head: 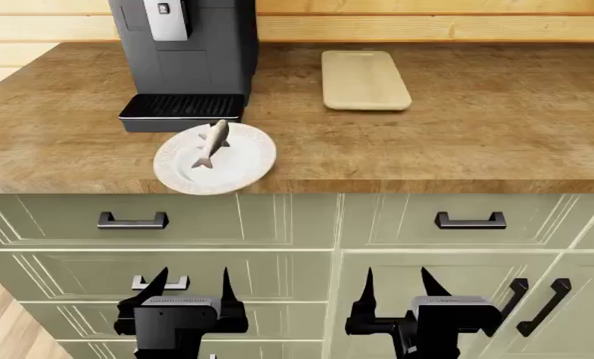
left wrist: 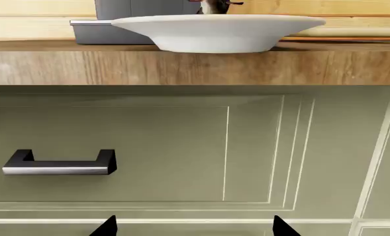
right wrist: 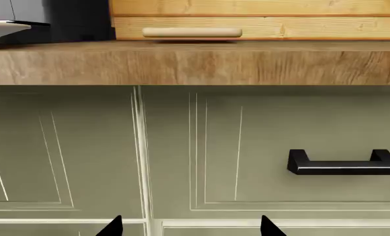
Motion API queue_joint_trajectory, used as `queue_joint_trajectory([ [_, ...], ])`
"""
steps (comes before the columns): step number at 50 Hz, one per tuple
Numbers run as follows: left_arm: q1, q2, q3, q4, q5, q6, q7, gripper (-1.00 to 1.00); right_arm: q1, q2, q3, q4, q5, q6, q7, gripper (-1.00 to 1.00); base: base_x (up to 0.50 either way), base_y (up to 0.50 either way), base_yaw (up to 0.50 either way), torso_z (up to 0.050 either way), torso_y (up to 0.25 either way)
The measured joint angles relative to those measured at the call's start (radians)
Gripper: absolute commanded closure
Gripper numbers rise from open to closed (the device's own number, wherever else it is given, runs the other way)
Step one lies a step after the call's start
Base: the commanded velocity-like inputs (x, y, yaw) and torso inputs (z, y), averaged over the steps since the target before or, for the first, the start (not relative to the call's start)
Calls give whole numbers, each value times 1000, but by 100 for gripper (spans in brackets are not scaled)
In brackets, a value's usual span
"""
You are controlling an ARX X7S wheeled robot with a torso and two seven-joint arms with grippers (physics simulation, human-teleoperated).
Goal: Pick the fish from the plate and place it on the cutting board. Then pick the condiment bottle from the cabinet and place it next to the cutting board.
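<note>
The small silvery fish [head: 214,143] lies on the round white plate [head: 239,169] near the counter's front edge, in front of the coffee machine. In the left wrist view the plate [left wrist: 218,32] shows side-on, with a bit of the fish [left wrist: 212,6] above it. The pale cutting board [head: 364,79] lies at the back of the counter; its edge [right wrist: 191,32] appears in the right wrist view. My left gripper [head: 190,288] and right gripper [head: 397,287] hang open and empty below counter level, facing the drawer fronts. The condiment bottle is out of view.
A dark coffee machine [head: 185,56] with a drip tray stands behind the plate. Green drawer fronts carry black handles [head: 133,221] [head: 470,221]; two vertical handles [head: 536,303] sit at the lower right. A wood-panel wall backs the wooden countertop [head: 497,127].
</note>
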State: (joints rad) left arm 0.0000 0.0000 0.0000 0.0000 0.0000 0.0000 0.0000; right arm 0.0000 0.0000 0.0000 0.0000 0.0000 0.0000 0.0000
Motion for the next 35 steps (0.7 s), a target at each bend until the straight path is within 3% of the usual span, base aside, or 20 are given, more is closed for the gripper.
queue_joint_trajectory([
  [10,5,-21,28,9,-6,7,-24,-100,6,17,-35,6,22,-5,16,-100,0,20,0,0,0],
  [28,28,-66,74,37,-7,87,-68,-100,-7,56,-88,-10,59,-21,52,-100,0,498,0,0,0],
  [35,29,-109,33,194,-26,84,-91,-100,-8,66,-95,-50,98,3,54,-100,12,500,0,0,0],
])
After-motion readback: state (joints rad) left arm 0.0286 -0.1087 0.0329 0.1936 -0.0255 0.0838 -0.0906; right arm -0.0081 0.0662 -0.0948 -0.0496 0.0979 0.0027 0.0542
